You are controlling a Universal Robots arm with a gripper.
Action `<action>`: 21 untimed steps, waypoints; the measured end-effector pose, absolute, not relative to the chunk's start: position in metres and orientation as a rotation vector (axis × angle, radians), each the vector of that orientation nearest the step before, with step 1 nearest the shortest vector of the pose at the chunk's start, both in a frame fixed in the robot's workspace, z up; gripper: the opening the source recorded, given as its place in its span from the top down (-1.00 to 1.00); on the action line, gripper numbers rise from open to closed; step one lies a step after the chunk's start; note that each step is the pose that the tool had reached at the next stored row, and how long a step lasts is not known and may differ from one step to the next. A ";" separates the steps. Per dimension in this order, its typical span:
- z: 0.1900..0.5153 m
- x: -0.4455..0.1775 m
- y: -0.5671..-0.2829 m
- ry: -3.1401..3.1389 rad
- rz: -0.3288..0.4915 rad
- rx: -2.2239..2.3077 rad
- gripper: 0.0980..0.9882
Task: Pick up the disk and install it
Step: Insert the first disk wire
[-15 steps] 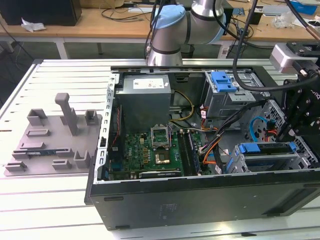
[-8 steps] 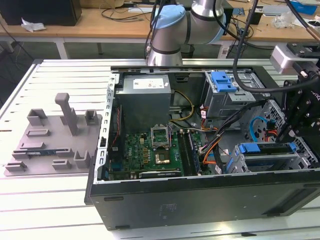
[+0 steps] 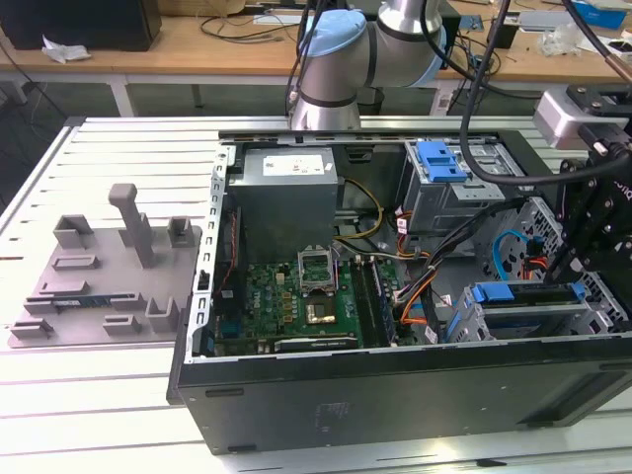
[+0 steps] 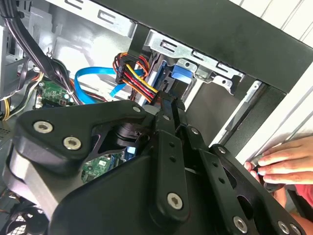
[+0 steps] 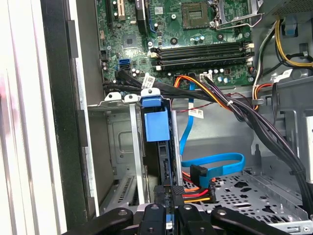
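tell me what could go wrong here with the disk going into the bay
The claw sits at the rear edge of the disk, which stands in the drive cage. The orange and red power cable and blue data cable lie right beside it and might snag. A person's hands are beyond the case edge near the arm, so contact is possible.

Open case (image 3: 395, 395) on the table (image 3: 99, 395); fixture plate (image 3: 99, 276) just off its exterior-view left side. Inside: board (image 3: 286, 306) left, power supply (image 3: 286, 188) behind it, drive cage (image 3: 523, 316) right, disk (image 3: 523, 293) standing in the cage. Gripper (image 3: 592, 227) above the cage.
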State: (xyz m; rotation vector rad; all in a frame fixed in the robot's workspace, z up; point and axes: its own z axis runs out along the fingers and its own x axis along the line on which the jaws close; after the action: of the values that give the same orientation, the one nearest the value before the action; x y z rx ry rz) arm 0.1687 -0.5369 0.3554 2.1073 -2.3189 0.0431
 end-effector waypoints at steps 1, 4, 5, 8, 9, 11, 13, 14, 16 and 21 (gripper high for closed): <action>0.355 0.169 -0.537 -2.319 0.043 2.107 0.85; 0.355 0.169 -0.536 -2.318 0.042 2.109 0.85; 0.355 0.169 -0.535 -2.315 0.043 2.112 0.85; 0.355 0.169 -0.533 -2.294 0.043 2.135 0.85; 0.355 0.169 -0.533 -2.287 0.043 2.142 0.85; 0.354 0.169 -0.533 -2.267 0.043 2.164 0.85; 0.354 0.169 -0.533 -2.254 0.043 2.178 0.85; 0.354 0.169 -0.533 -2.251 0.043 2.181 0.85; 0.354 0.169 -0.533 -2.250 0.043 2.182 0.85; 0.354 0.169 -0.533 -2.250 0.043 2.182 0.85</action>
State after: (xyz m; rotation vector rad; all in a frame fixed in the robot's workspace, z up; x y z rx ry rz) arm 0.1687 -0.5332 0.3541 2.1821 -2.2502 0.0431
